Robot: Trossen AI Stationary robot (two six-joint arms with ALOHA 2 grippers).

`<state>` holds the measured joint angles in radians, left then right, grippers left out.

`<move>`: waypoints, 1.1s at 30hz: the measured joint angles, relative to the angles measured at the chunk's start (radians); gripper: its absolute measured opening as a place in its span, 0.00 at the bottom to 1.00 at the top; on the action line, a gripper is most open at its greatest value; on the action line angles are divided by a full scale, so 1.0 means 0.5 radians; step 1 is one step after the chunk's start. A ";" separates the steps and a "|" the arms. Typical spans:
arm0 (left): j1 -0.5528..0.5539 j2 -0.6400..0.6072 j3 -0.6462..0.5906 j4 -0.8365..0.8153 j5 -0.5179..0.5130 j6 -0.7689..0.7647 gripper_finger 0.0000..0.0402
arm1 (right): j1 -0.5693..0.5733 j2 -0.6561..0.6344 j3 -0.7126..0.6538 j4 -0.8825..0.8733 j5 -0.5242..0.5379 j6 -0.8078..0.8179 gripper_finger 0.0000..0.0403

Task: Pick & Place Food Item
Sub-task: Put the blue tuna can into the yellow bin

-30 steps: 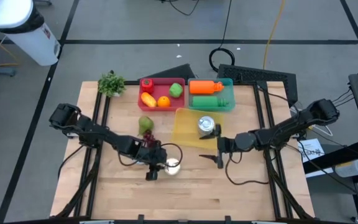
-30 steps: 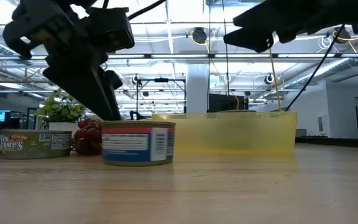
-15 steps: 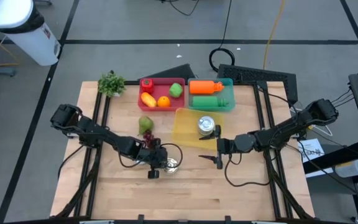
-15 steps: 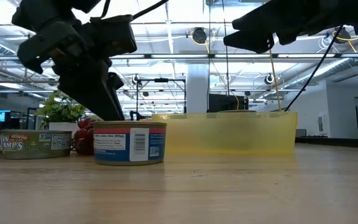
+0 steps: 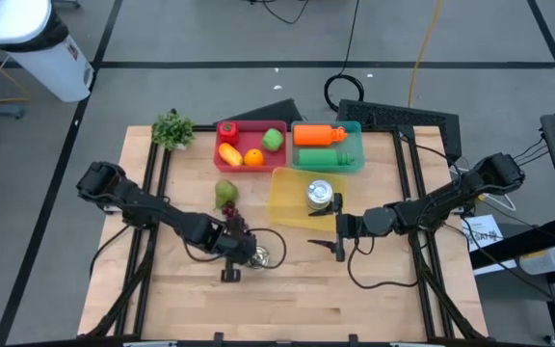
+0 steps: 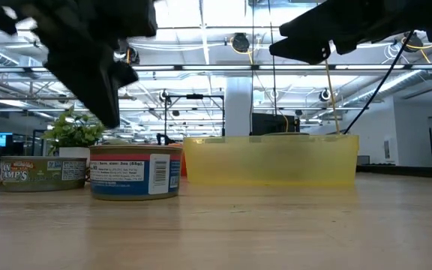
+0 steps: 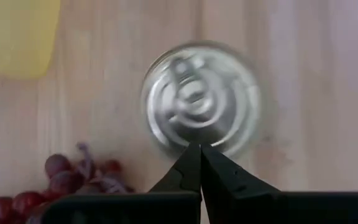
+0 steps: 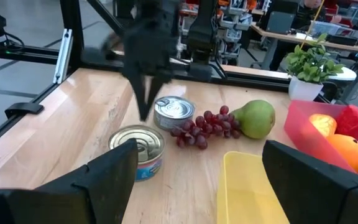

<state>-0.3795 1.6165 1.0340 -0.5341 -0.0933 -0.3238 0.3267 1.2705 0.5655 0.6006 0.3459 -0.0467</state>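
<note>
- Wooden table (image 5: 297,299) fills the middle of a big office room, and the food sits on it.
- The blue-label can (image 6: 134,172) stands upright on the bare wood, near the yellow tray (image 5: 287,204) but not in it. My guess is it has to go into a tray.
- The left gripper (image 7: 200,163) hangs right over the can's silver lid. Its two fingers are pressed together into a point and hold nothing, so it looks more like a push than a grab.
- Purple grapes (image 7: 73,184) lie just beside the can, and a green pear (image 5: 225,193) sits past them.
- A second can (image 5: 319,192) already rests inside the yellow tray.
- The right gripper (image 8: 197,168) waits near the tray with its fingers wide apart.
- Since a second ago, the blue-label can has slid sideways, away from the yellow tray, and the left arm has lifted a bit higher.
</note>
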 joint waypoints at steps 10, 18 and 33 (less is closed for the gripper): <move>-0.053 0.116 -0.014 0.014 0.090 -0.144 0.00 | 0.000 0.000 0.000 0.002 0.002 0.002 0.81; -0.039 0.190 -0.011 0.048 0.101 -0.145 0.01 | 0.081 0.038 0.093 -0.092 0.046 0.000 0.81; -0.013 0.260 -0.014 0.094 0.098 -0.149 0.00 | 0.150 0.830 0.627 -0.554 0.045 -0.344 0.81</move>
<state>-0.3861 1.7467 1.0272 -0.4868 -0.0443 -0.3984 0.4015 1.6854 0.8792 0.3239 0.3686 -0.2190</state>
